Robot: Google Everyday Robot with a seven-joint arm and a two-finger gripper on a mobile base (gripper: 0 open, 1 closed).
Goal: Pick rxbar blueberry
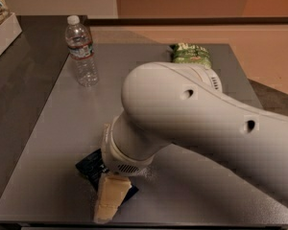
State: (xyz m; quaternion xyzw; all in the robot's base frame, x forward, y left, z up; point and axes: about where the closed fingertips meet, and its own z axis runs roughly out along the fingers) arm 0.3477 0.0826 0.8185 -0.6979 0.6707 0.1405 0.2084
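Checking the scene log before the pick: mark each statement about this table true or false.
The water bottle stands upright on the table. True.
The green bag touches the bottle. False: it lies apart, at the far edge.
The gripper is low at the near edge, at the blue bar. True.
The blue bar lies by the green bag. False: it lies near the front edge, partly hidden by the gripper.

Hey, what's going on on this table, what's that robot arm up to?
The robot's white arm reaches down over the grey table. Its gripper is at the near edge, right on top of the rxbar blueberry. The bar lies flat, partly hidden under the gripper, and whether it is gripped can't be told. A water bottle stands upright at the back left. A green chip bag lies at the far edge.
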